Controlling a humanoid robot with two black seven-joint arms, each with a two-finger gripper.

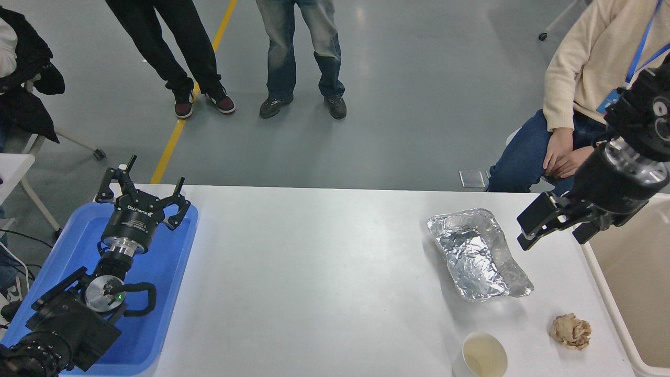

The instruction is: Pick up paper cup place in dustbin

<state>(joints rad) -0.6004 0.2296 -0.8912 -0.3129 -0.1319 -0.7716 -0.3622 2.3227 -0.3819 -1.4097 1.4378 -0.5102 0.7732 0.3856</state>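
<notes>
You have one paper cup (484,355) upright at the table's near edge, mouth up, one crumpled paper ball (570,331) beside it. Beyond lies one foil tray (479,253), then your right gripper (550,224) spread open, empty, beside the dustbin (617,309). Left gripper (142,195) hangs open over the blue tray (162,272).

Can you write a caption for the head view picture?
Right claw hangs open above the table, far from the paper cup.

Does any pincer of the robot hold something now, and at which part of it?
Nothing is held. The right pincer is open and empty above the table, beside the dustbin. The paper cup stands untouched at the near edge. The left pincer is open over the blue tray.
</notes>
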